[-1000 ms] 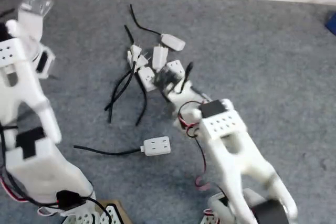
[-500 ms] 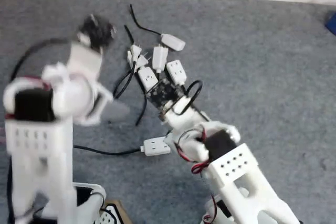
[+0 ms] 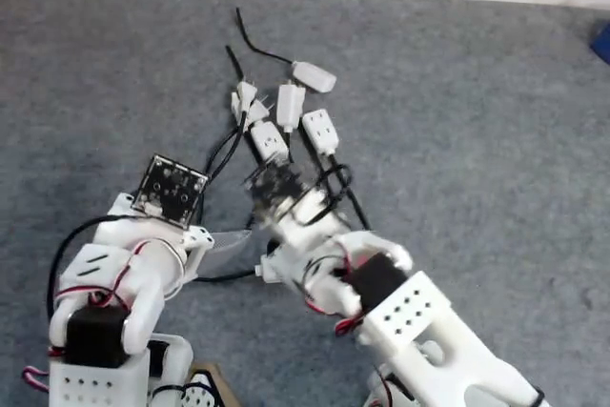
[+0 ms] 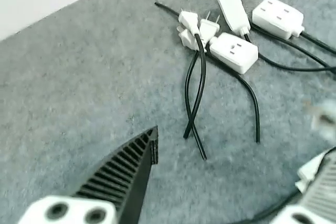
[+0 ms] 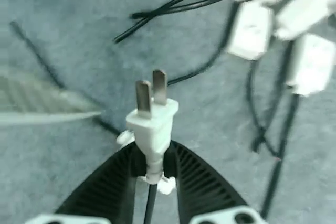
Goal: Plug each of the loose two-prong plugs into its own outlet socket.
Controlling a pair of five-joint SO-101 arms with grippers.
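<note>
— What's in the right pincer (image 5: 152,157)?
— A white two-prong plug (image 5: 152,121), clamped at its base, prongs pointing away.
— And beyond?
— White sockets (image 5: 252,31) and black cords (image 5: 173,3) on the grey counter (image 5: 68,30).

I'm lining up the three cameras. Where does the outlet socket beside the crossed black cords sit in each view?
High view: outlet socket, upper middle, just right of the crossed black cords.
Left wrist view: outlet socket next to the cords' plug ends.
Right wrist view: outlet socket beyond the plug held in the right gripper.
Shared landmark: the crossed black cords.
</note>
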